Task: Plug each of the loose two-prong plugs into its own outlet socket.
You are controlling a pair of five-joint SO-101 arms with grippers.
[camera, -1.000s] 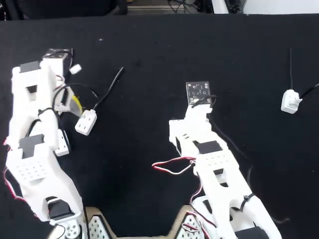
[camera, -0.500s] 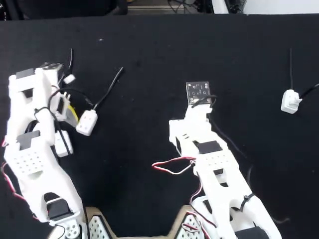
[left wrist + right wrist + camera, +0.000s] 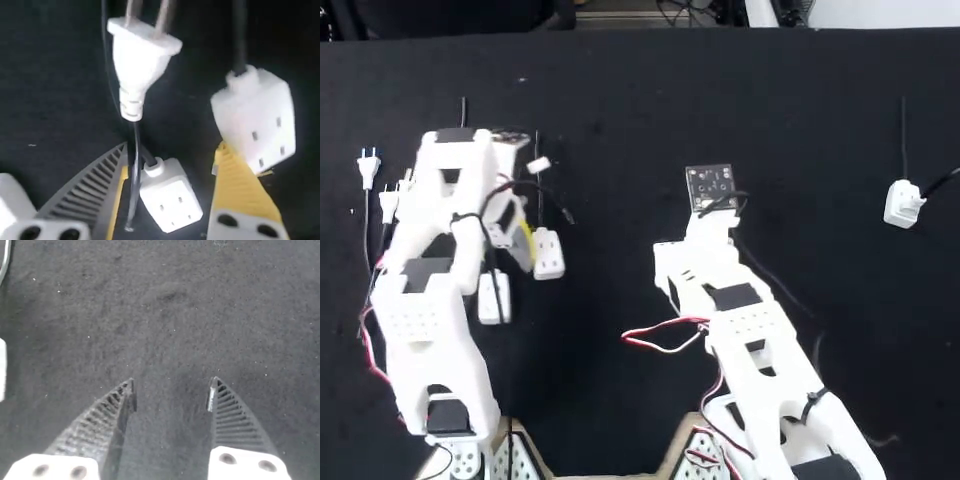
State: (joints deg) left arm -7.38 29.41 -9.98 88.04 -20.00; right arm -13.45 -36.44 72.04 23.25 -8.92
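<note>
Black cloth (image 3: 620, 90) covers the table; two white arms rise from its near edge; the left arm (image 3: 425, 310) stands folded at the left side, its upper link reaching away from the base and its wrist bent so that the left gripper (image 3: 171, 150) points down at the cloth; its jaws are spread, with the grey finger (image 3: 92, 187) and the yellow finger (image 3: 240, 192) well apart. In the high view the right arm (image 3: 745, 330) stretches low along the middle of the table; the right gripper (image 3: 173, 385) hangs over bare cloth, jaws likewise spread, nothing between them.

Three white sockets show; the near socket (image 3: 172, 195) lies face up on the cloth between the left jaws, its paired slots visible; the far socket (image 3: 257, 120) sits just beside the tip of the yellow finger, a black lead leaving its far end; the right socket (image 3: 900, 203) lies well apart near the right edge, with a black lead of its own.

One plug (image 3: 140, 50), white with two metal prongs pointing away from the left gripper, sits ahead of the jaws; its thin cord (image 3: 134, 170) runs back along the inner edge of the grey finger; whether the finger touches it cannot be told. At the left edge, beside the left arm, lie a blue-tipped plug (image 3: 368, 163) and a pale plug (image 3: 388, 204).
</note>
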